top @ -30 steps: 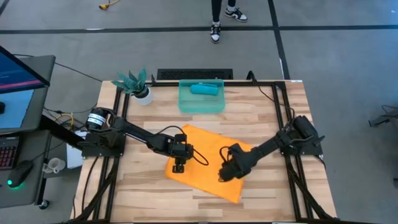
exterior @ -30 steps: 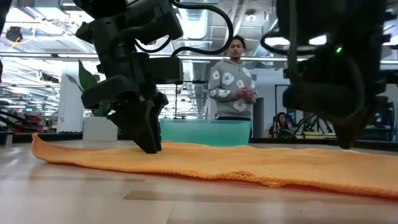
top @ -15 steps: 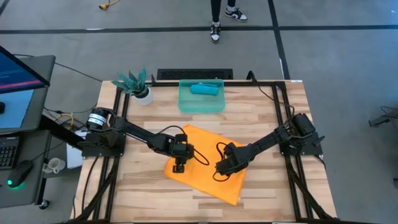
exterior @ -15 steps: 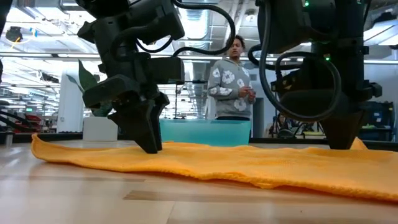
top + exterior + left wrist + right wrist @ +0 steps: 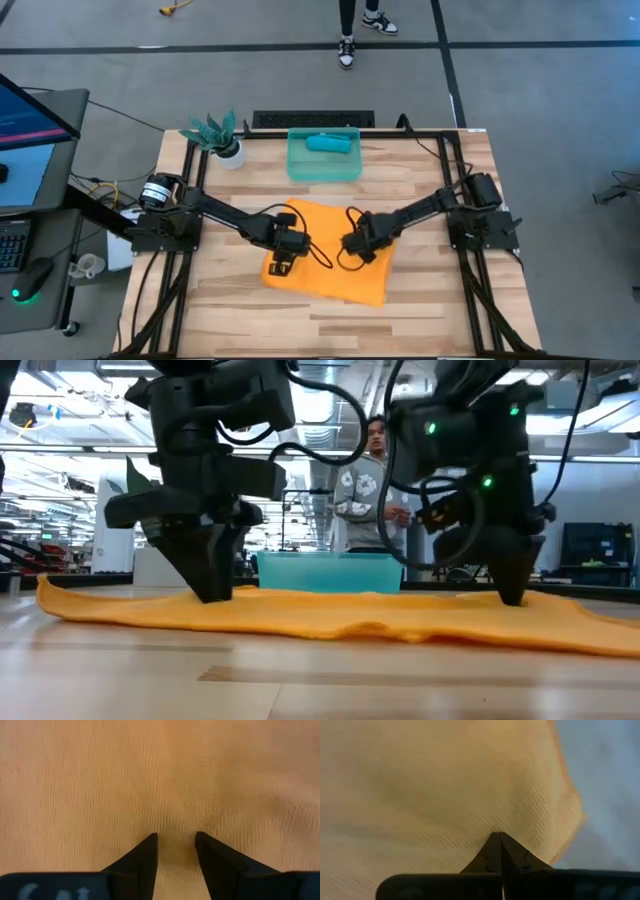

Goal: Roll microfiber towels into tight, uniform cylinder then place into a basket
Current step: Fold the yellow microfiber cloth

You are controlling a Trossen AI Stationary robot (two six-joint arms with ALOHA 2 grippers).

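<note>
The right gripper [image 5: 496, 840] is pinched closed on the orange towel [image 5: 335, 262], near its right edge. The left gripper [image 5: 176, 851], fingers apart, presses down on the same towel's left part at the table [image 5: 430, 300] centre. One teal towel [image 5: 328, 143] lies in the one basket [image 5: 322, 168] by the far edge.
</note>
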